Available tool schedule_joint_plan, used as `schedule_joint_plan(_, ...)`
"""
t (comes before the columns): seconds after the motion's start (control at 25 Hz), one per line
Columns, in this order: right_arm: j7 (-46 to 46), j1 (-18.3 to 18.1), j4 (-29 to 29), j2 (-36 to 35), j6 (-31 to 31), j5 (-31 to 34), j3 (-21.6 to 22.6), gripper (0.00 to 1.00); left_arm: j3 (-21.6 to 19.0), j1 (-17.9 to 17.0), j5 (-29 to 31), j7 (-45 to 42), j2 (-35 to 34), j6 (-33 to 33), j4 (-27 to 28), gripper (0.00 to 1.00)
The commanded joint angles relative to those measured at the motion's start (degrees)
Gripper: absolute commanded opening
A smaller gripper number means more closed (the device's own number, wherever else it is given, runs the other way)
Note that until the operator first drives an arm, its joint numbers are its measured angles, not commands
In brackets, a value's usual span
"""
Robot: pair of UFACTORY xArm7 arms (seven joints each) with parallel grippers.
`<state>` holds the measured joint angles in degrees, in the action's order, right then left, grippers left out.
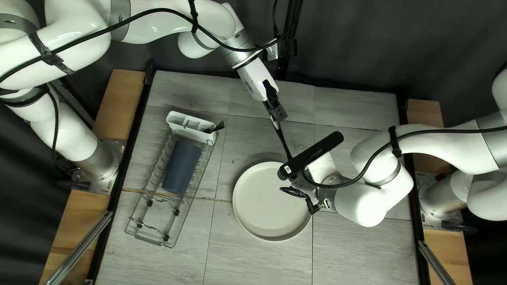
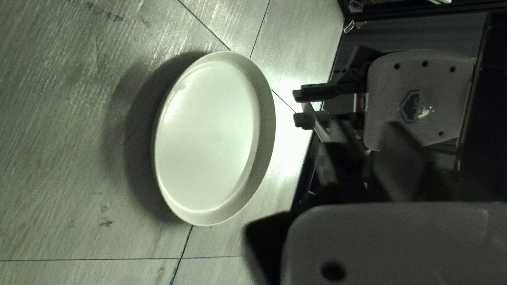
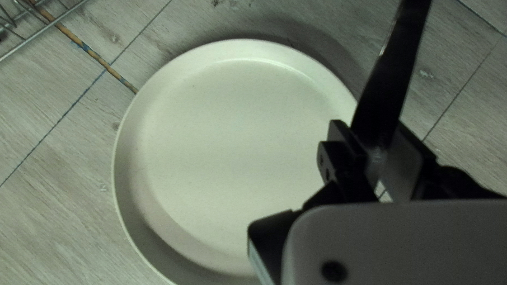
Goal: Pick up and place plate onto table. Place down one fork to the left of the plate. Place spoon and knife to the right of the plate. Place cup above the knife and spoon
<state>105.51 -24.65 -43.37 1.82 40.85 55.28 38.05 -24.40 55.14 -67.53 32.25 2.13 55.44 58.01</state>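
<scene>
Round cream plate [image 1: 266, 205] sits on grey wood-grain table [image 1: 254, 271], slender black-and-silver utensil [image 3: 388, 89] spans your left gripper [image 1: 278, 118] and right gripper [image 1: 323, 167], the right one grips it, you cannot tell whether the left one does.

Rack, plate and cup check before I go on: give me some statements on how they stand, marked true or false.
1. The plate lies on the table. True.
2. In the top left view the wire rack is right of the plate. False: it is left of it.
3. The dark blue cup stands on the plate. False: it is in the rack.
4. A white holder sits at the rack's end nearer the table's far edge. True.
5. A dark slim utensil lies flat on the plate. False: it is raised, by the right claw.
</scene>
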Motion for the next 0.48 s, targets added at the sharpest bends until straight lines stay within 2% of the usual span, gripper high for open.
schedule_joint_plan(0.04,0.00,0.00,0.00,0.00,0.00,0.00,0.00,0.11,0.00,0.00,0.00,0.00,0.00,0.00,0.00,1.00)
schedule_joint_plan(0.12,0.00,0.00,0.00,0.00,0.00,0.00,0.00,0.07,0.00,0.00,0.00,0.00,0.00,0.00,0.00,1.00)
schedule_joint_plan(0.16,0.00,0.00,0.00,0.00,0.00,0.00,0.00,0.01,0.00,0.00,0.00,0.00,0.00,0.00,0.00,1.00)
schedule_joint_plan(0.48,0.00,0.00,0.00,0.00,0.00,0.00,0.00,0.00,0.00,0.00,0.00,0.00,0.00,0.00,0.00,1.00)
